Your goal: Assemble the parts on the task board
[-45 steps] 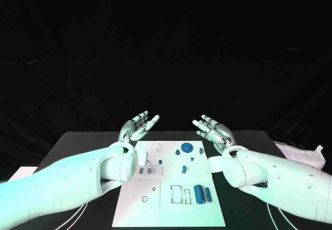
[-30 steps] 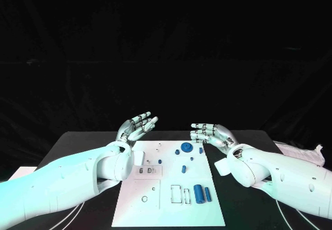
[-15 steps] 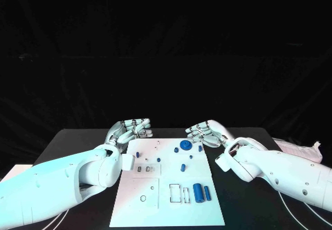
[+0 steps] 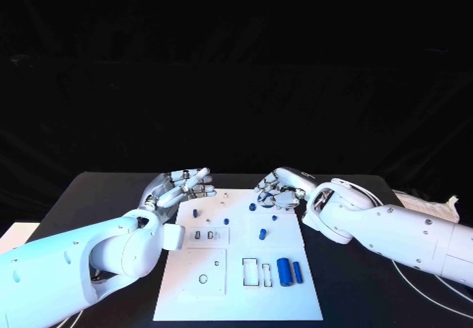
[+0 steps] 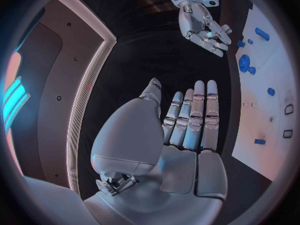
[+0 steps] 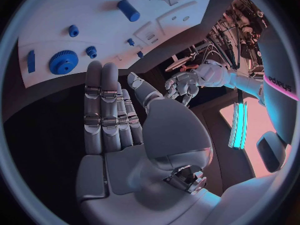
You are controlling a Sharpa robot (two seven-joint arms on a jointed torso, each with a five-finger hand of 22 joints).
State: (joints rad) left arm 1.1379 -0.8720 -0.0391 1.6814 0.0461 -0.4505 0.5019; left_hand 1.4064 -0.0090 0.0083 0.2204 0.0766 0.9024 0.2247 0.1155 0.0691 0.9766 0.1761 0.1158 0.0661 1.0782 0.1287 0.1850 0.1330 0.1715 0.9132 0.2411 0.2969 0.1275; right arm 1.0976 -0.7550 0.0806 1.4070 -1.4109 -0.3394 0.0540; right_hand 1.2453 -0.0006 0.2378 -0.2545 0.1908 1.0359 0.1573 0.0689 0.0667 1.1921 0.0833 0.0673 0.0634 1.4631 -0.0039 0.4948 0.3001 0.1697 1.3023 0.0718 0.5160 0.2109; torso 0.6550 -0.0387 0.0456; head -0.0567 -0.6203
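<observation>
The white task board (image 4: pixel 236 301) lies in the middle of the black table. My left hand (image 4: pixel 182 184) hovers at its far left corner, fingers stretched out and holding nothing (image 5: pixel 187 120). At the far right end hovers my right hand (image 4: pixel 281 188), its fingers partly closed and empty (image 6: pixel 106 110). A blue gear (image 4: pixel 266 199) lies just under the right hand, partly hidden (image 6: pixel 64 62). Small blue pegs (image 4: pixel 225 221) dot the far half. A short blue pin (image 4: pixel 262 234) lies mid-board. A thick blue cylinder (image 4: pixel 284 271) and a thinner one (image 4: pixel 296 272) lie side by side on the near right.
Outlined recesses (image 4: pixel 250 271) and a small ring (image 4: pixel 203 279) mark the near half of the board. White crumpled material (image 4: pixel 434 205) sits at the table's right edge, and white cables (image 4: pixel 419 290) trail beside my right arm.
The right hand has come down from a raised, palms-up pose to hover low at the board's far end. The right hand now covers part of the gear. The camera has shifted slightly.
</observation>
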